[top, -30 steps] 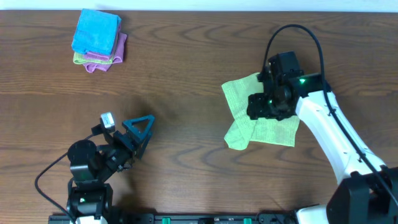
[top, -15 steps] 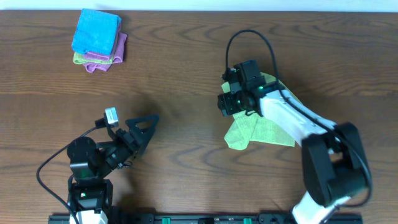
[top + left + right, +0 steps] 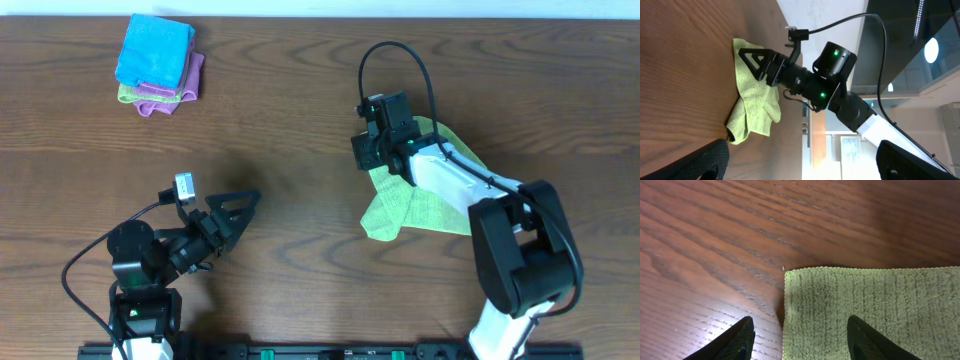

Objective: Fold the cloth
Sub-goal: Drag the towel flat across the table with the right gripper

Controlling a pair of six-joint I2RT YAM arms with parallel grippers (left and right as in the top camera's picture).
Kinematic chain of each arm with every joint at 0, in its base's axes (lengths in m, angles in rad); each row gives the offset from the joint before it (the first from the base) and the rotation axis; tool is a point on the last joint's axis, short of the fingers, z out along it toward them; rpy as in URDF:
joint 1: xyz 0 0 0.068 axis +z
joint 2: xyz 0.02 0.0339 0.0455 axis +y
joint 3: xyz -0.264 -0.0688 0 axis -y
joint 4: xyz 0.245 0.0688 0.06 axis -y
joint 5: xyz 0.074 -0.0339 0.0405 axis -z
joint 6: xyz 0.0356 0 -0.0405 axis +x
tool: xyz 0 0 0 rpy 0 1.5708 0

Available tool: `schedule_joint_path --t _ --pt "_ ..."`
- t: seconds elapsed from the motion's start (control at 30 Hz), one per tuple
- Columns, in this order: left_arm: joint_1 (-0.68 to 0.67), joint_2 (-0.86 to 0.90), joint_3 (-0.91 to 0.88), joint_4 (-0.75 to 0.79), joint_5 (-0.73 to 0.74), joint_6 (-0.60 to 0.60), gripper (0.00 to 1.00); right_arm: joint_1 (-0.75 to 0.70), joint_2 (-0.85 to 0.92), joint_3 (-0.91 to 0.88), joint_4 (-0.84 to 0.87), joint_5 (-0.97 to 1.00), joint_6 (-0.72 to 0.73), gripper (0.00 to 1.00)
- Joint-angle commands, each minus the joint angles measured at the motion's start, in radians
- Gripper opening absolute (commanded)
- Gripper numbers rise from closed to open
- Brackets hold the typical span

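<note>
**Right arm swings to the cloth's corner**

Over the last second the right gripper (image 3: 372,150) has moved from above the middle of the lime-green terry cloth (image 3: 415,205) to its far corner on the left-arm side. Its jaws stand apart and hold nothing. In the wrist view, the cloth's square corner (image 3: 790,272) lies flat on the dark wooden table (image 3: 300,100) between the two fingertips. The cloth sits rumpled and partly doubled in front of the right arm. This looks like lining up to pinch that corner to pull the cloth out flat. The left gripper (image 3: 235,205) hangs wide open, well apart from the cloth.
</note>
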Motion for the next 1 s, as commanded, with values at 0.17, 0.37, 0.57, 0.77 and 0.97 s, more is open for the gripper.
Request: schedule_joint_path --t 0.17,0.37,0.57,0.77,0.97 --pt "-0.002 -0.002 0.009 0.005 0.006 0.018 0.95 0.008 0.062 0.01 0.026 0.015 0.008 0.57" --pt "-0.002 -0.002 0.009 0.005 -0.005 0.018 0.95 0.008 0.062 0.01 0.053 0.015 0.026 0.23" --pt "-0.002 -0.002 0.009 0.005 -0.017 0.019 0.95 0.023 0.062 0.032 0.086 -0.02 0.025 0.01" --pt "-0.002 -0.002 0.009 0.004 -0.037 0.049 0.95 0.093 0.062 0.156 0.097 -0.019 0.024 0.01" --pt "-0.002 -0.002 0.009 0.004 -0.065 0.06 0.95 0.165 0.069 0.201 0.274 -0.016 0.027 0.01"
